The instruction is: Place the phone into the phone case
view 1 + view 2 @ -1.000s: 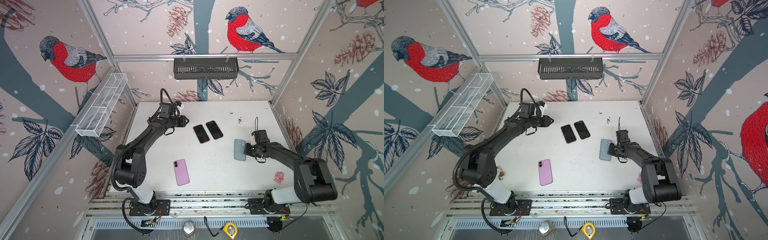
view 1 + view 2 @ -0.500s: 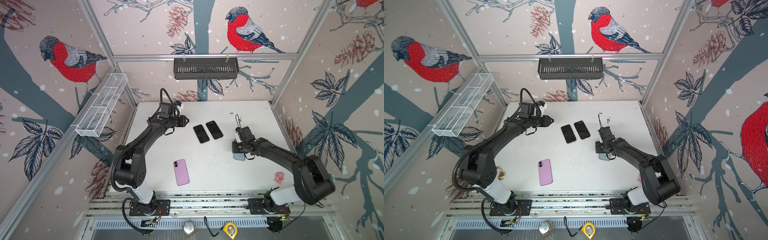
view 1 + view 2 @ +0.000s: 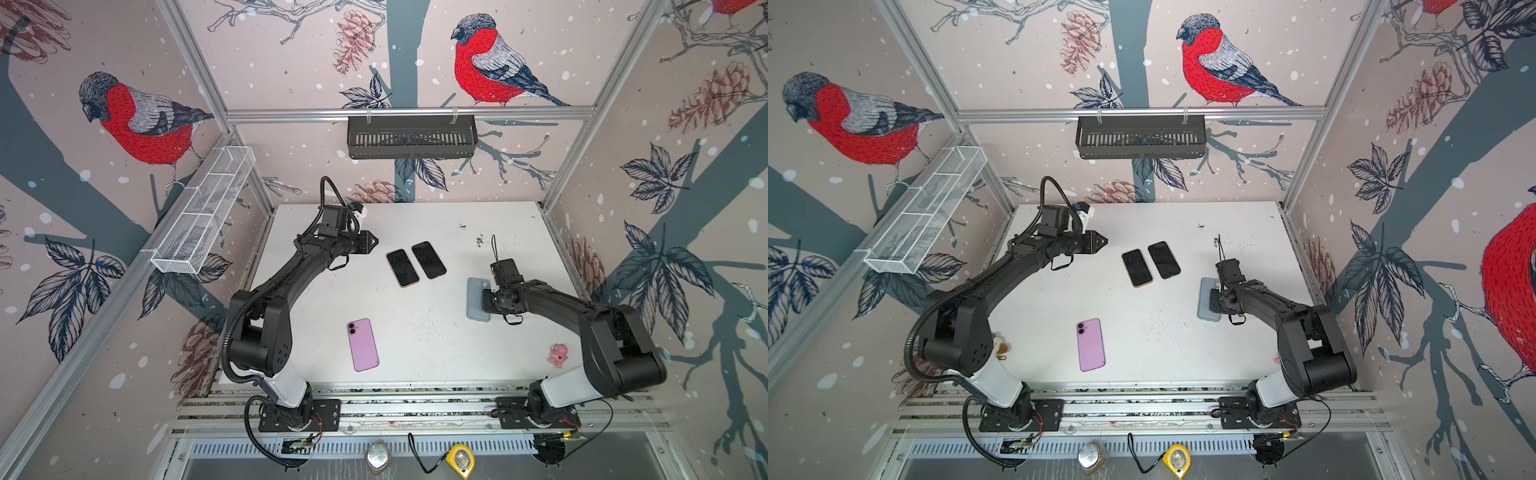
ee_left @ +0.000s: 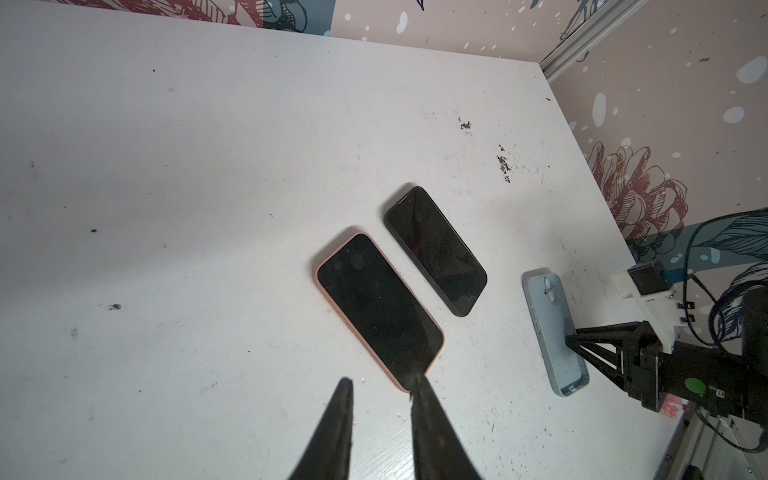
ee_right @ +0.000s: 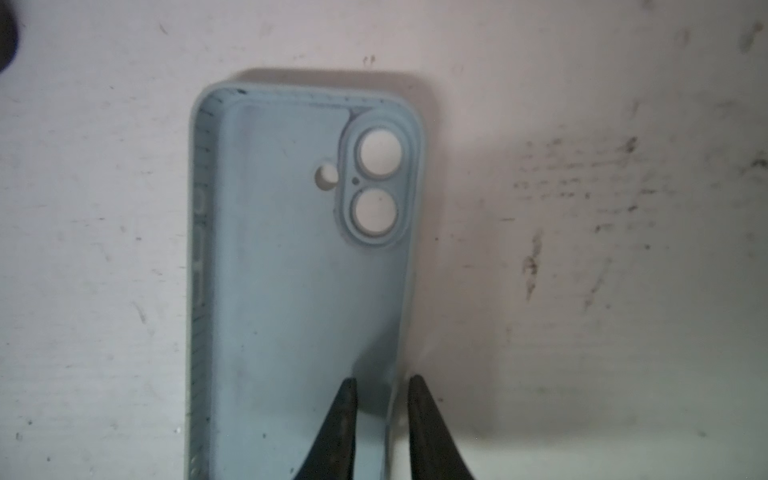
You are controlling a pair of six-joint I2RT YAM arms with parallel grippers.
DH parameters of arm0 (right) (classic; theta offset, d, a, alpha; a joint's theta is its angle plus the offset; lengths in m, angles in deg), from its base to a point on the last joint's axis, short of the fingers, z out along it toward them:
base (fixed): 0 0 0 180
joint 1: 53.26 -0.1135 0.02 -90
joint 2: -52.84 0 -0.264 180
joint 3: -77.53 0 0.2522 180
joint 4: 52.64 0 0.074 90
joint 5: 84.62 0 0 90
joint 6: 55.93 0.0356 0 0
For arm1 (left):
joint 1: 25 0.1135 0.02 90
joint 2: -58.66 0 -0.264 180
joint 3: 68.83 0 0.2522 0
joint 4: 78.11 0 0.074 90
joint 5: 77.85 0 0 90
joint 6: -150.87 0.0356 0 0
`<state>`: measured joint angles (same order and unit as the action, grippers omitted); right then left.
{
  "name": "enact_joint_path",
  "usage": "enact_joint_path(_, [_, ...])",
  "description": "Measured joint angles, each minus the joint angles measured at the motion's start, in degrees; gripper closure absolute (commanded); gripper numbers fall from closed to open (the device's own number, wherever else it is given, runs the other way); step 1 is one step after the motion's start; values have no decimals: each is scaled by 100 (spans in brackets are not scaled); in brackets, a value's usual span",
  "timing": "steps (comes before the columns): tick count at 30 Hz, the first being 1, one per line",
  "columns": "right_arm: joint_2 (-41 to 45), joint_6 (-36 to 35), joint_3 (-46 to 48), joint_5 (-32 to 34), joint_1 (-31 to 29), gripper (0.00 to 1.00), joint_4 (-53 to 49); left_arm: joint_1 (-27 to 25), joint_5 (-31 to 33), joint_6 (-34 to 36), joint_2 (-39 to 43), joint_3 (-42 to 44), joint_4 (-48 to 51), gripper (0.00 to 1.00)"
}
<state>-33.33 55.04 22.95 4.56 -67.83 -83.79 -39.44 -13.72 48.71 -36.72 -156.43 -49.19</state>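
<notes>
Two dark phones [image 3: 402,268] [image 3: 429,259] near blue case [image 3: 473,299]; pink phone [image 3: 363,345] apart

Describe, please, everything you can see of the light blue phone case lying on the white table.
The light blue phone case looks like matte, soft silicone with rounded corners. It lies flat on the white table, open side up and empty. Two round camera holes and a smaller hole show table through them; button ridges line one long wall. The right gripper straddles the other long wall, jaws slightly apart; contact is unclear.
</notes>
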Motion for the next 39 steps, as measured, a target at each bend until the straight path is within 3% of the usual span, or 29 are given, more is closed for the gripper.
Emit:
enact_joint_path(3, [-74,-17,9,-7,2,84,203,0,0,0,0,0,0,73])
enact_joint_path(5, [-90,-13,17,-7,4,95,297,0,2,0,-2,0,2,73])
enact_joint_path(11, [17,-13,13,9,-192,98,221,0,2,0,-2,0,2,73])
enact_joint_path(22, [498,-658,-474,-68,-2361,98,367,0,4,2,-26,-2,2,73])
enact_joint_path(29, [138,-1165,-750,-184,-3121,97,407,0,4,4,-46,-2,4,73])
enact_joint_path(30, [76,-1220,-785,-186,-3185,92,391,0,4,4,-50,-2,4,73])
enact_joint_path(31, [33,-1244,-804,-190,-3230,80,391,0,4,7,-52,-2,4,74])
enact_joint_path(32, [-11,-1296,-826,-195,-3268,60,387,0,4,7,-57,-4,4,73])
enact_joint_path(33, [-42,-1344,-837,-190,-3294,52,380,0,4,7,-61,-4,4,74])
enact_joint_path(35, [-52,-1368,-846,-109,-3348,42,365,0,4,7,-63,-4,4,73])
enact_joint_path(37, [-50,-1386,-883,-35,-3440,40,334,0,2,7,-63,-7,4,73])
enact_joint_path(39, [-50,-1331,-994,-22,-3611,27,282,0,4,7,-66,-11,7,73])
